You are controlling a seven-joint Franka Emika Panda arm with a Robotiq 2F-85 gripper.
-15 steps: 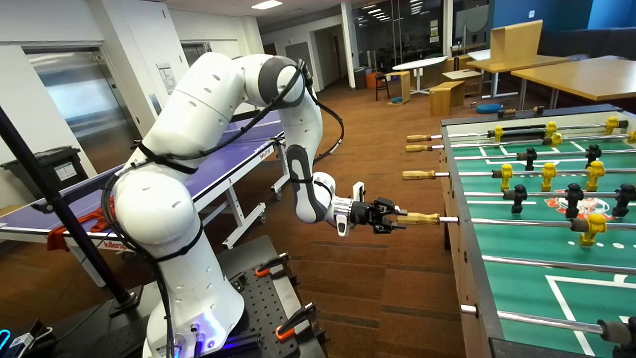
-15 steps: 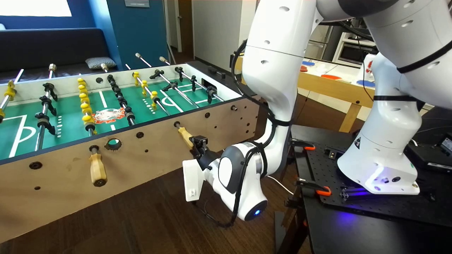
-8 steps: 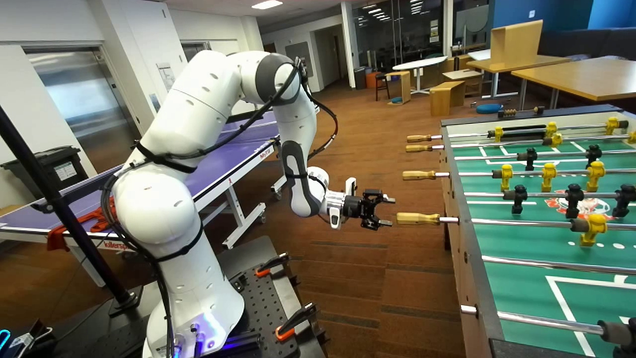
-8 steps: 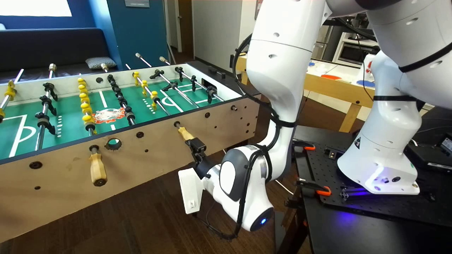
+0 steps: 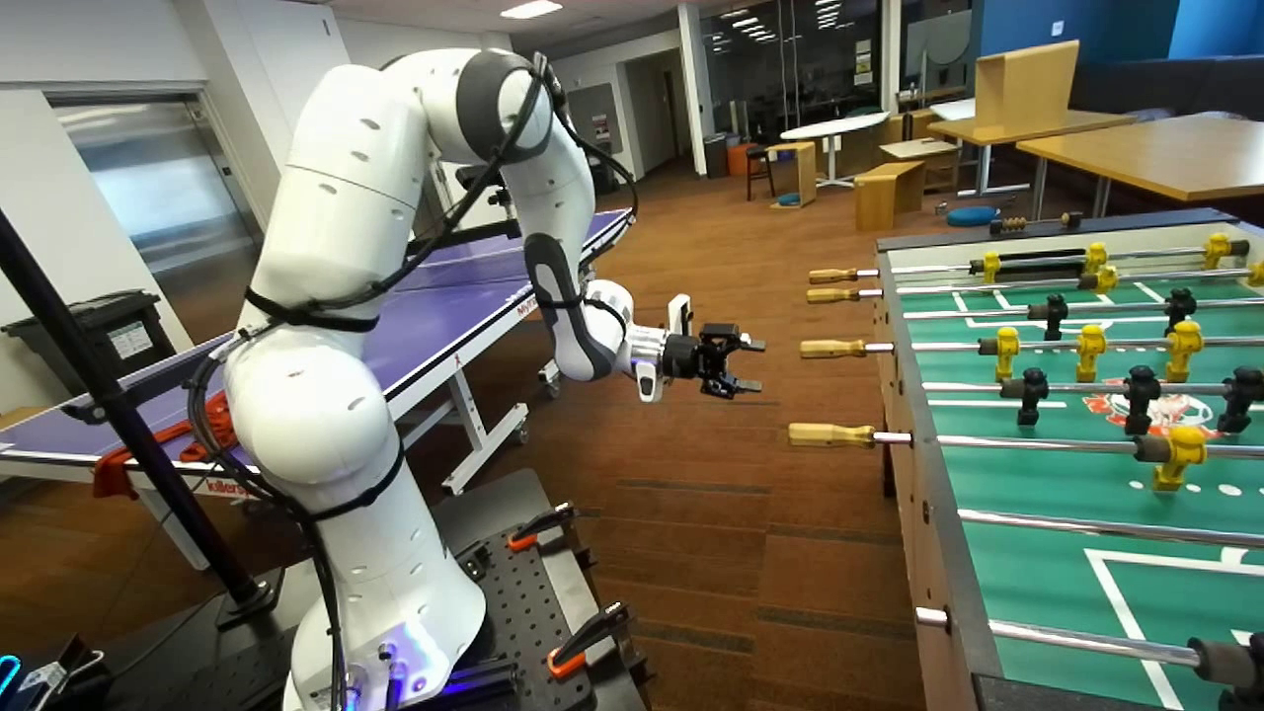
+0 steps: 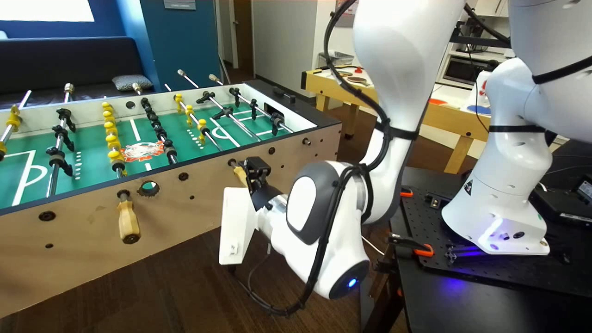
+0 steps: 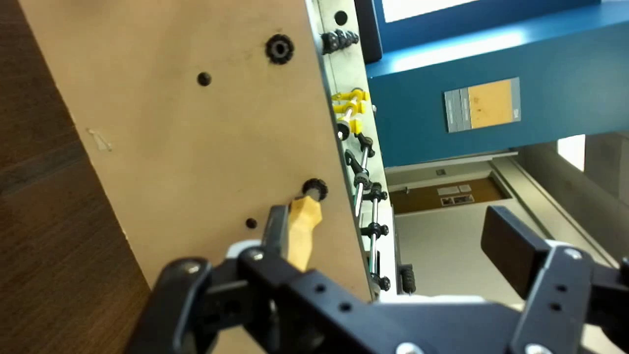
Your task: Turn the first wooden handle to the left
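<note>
"Below and beyond the end effector (image 5: pixel 755 366), what is jutting from the table (image 6: pixel 171 215)?"
"A wooden handle (image 5: pixel 831 434). The arm (image 5: pixel 331 232) is arching high, its forearm (image 5: pixel 555 202) slanting down, and the fingers (image 7: pixel 511 246) are pointing forward, spread apart."

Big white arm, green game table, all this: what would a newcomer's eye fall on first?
Probably the large white jointed robot arm rising at the left of an exterior view, its black two-fingered gripper open and apart from the pale wooden handles. Next, the tan-sided foosball table at the right there, with its bright green field and yellow and black player figures. Behind the arm, a purple-topped ping-pong table stands out.
</note>
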